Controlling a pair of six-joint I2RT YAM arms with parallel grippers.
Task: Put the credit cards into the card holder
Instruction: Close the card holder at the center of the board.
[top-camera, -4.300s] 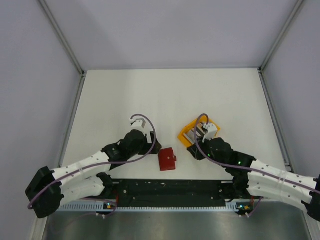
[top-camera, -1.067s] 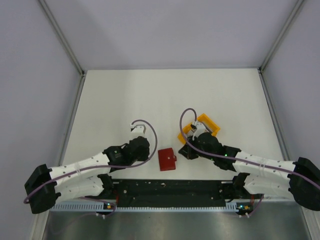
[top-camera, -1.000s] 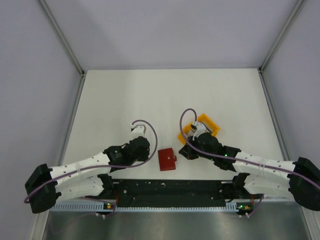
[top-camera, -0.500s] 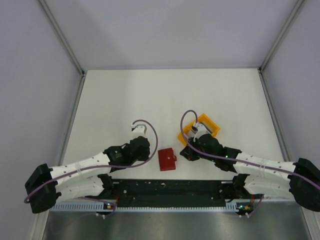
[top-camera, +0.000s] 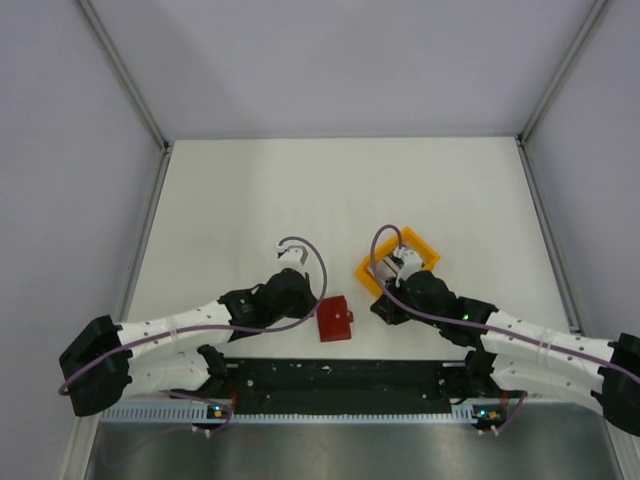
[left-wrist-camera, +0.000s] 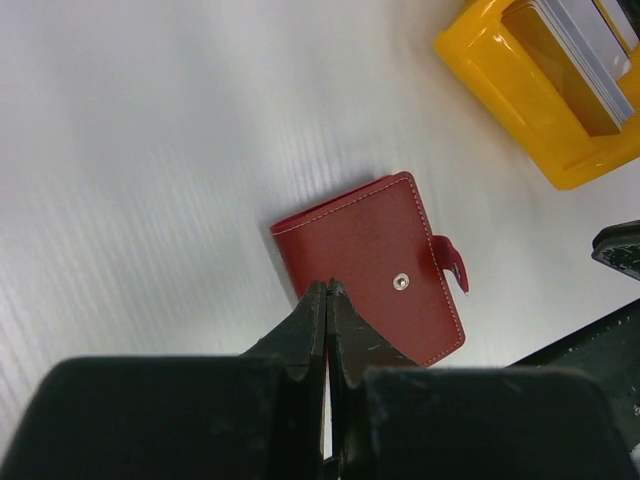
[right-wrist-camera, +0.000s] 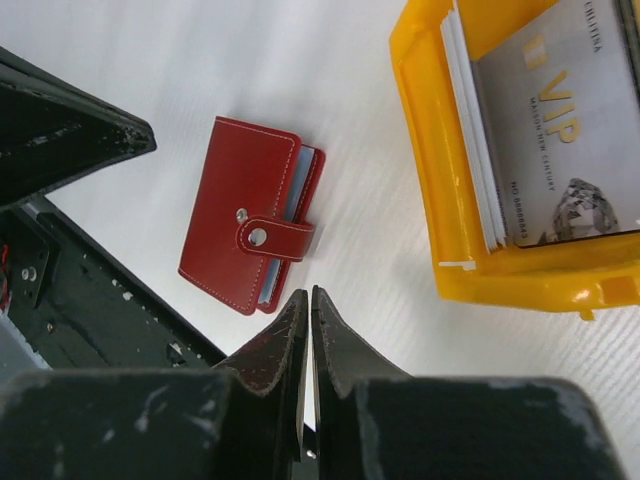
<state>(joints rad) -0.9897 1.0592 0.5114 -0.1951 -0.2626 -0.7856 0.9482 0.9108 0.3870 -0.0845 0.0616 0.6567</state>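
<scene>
The dark red card holder (top-camera: 334, 319) lies closed on the table near the front edge, its snap tab unfastened (right-wrist-camera: 262, 237). A light blue card edge shows inside it. The credit cards (right-wrist-camera: 560, 140) stand stacked in a yellow bin (top-camera: 398, 262), a silver one facing out; they also show in the left wrist view as cards (left-wrist-camera: 590, 45). My left gripper (left-wrist-camera: 326, 287) is shut and empty, its tips right over the holder's (left-wrist-camera: 370, 265) near left edge. My right gripper (right-wrist-camera: 306, 293) is shut and empty over bare table between holder (right-wrist-camera: 245, 255) and bin.
The black base rail (top-camera: 340, 380) runs along the near edge just in front of the holder. The yellow bin's wall (right-wrist-camera: 430, 170) stands close on the right of my right gripper. White table (top-camera: 330, 190) stretches toward the back, with grey walls on both sides.
My left arm has swung right, bringing its shut gripper up to the card holder. My right arm has shifted slightly right. The holder and the bin have stayed put.
</scene>
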